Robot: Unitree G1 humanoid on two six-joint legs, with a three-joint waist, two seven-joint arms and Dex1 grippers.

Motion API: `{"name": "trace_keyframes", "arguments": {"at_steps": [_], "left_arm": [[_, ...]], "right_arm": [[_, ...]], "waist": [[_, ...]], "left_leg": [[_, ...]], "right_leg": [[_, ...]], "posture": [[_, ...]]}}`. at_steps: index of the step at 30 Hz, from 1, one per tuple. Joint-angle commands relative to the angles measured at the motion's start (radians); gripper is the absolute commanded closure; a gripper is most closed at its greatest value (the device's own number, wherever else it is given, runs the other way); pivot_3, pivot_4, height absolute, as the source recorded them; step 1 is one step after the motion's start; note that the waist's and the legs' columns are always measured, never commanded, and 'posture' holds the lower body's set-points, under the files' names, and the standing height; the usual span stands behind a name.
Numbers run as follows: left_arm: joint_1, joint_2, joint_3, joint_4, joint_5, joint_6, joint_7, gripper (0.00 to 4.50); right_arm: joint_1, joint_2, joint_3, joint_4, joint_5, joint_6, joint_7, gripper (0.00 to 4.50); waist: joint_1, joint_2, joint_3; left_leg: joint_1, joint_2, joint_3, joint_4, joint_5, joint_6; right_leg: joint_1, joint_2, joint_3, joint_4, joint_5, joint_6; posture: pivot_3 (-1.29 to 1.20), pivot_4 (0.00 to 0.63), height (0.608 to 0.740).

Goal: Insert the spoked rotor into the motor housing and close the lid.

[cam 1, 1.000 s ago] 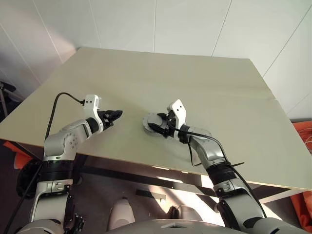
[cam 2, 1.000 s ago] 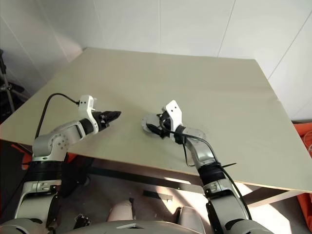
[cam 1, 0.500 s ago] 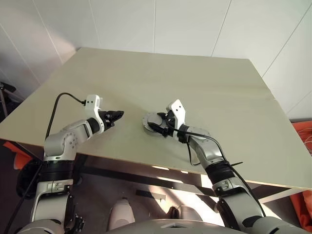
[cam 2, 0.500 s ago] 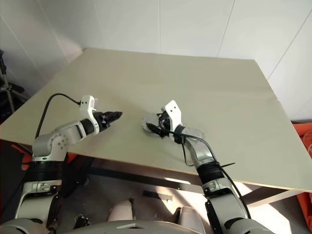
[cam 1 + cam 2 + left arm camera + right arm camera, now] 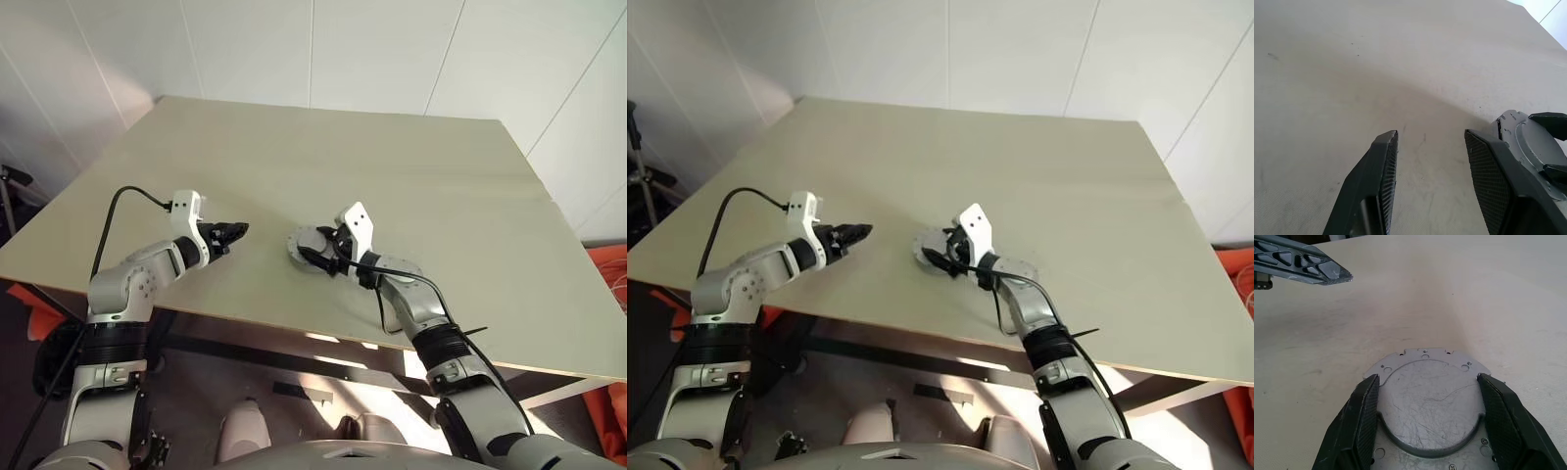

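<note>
Nothing has shifted over the last second, so the task is paused rather than advancing. The left gripper (image 5: 238, 230) hangs where it was above the pale beige table (image 5: 392, 166), its black fingers parted on nothing. Just ahead of it and to its right lies the grey round scratched metal disc with small holes near its rim (image 5: 1425, 401), flat on the table. I take it for the motor housing with the lid on, though what it holds is covered by the grey face, so whether the spoked rotor sits inside cannot be told. The right gripper (image 5: 1427, 377) keeps its fingers spread wide astride the disc's raised centre, which is not lifted.
</note>
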Motion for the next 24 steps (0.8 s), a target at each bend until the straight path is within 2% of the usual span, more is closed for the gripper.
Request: {"name": "trace_keyframes", "arguments": {"at_steps": [1,21,24], "left_arm": [[-0.011,0.010,0.029,-0.036,-0.016,0.000,0.002,2.21],[-0.014,-0.015,0.049,-0.060,-0.059,0.074,0.034,2.21],[-0.014,-0.016,0.050,-0.063,-0.060,0.074,0.036,2.21]], "right_arm": [[0.014,-0.017,-0.001,0.067,-0.024,0.012,-0.006,1.41],[-0.003,-0.042,0.023,0.049,-0.049,0.088,-0.019,1.41],[-0.015,-0.049,0.028,0.053,-0.053,0.088,-0.011,1.41]], "waist": [[0.000,0.000,0.000],[0.001,-0.001,-0.001],[0.002,-0.001,-0.001]], "left_leg": [[0.000,0.000,0.000,0.000,0.000,0.000],[0.000,0.000,0.000,-0.001,0.000,0.000],[0.000,-0.001,0.000,-0.001,0.000,0.000]], "right_leg": [[0.000,0.000,0.000,0.000,0.000,0.000],[0.000,0.000,0.000,0.000,0.000,0.001],[0.000,0.000,0.001,0.000,-0.003,0.006]], "posture": [[0.00,0.000,0.740],[0.00,0.000,0.740],[0.00,0.000,0.740]]}}
